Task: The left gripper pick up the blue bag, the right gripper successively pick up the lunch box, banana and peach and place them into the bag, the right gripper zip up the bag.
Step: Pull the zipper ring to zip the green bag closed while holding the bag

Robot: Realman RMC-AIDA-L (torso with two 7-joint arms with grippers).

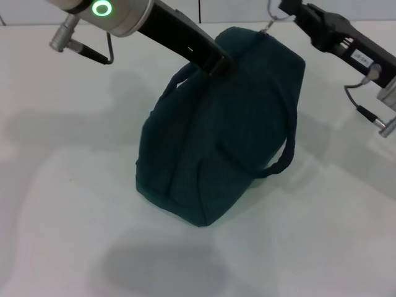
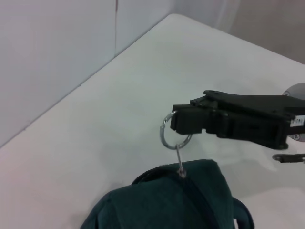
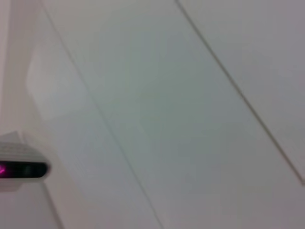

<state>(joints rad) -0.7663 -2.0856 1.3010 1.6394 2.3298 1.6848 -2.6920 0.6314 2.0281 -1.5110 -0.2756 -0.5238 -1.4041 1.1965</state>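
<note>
White table (image 1: 74,185): right pincer (image 2: 172,125) on ring pull (image 2: 170,136)

The blue bag (image 1: 216,142) is sitting mid-table (image 1: 74,204). Left gripper (image 1: 216,64) is on its top, right gripper (image 1: 291,11) is hanging behind-right at the ring pull (image 2: 172,135).

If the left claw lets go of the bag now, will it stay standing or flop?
The bag is soft fabric, creased where the left claw pinches its top, so that part would probably sag. Its bulging sides and broad base suggest it would likely stay standing. The loose handle already droops.
</note>
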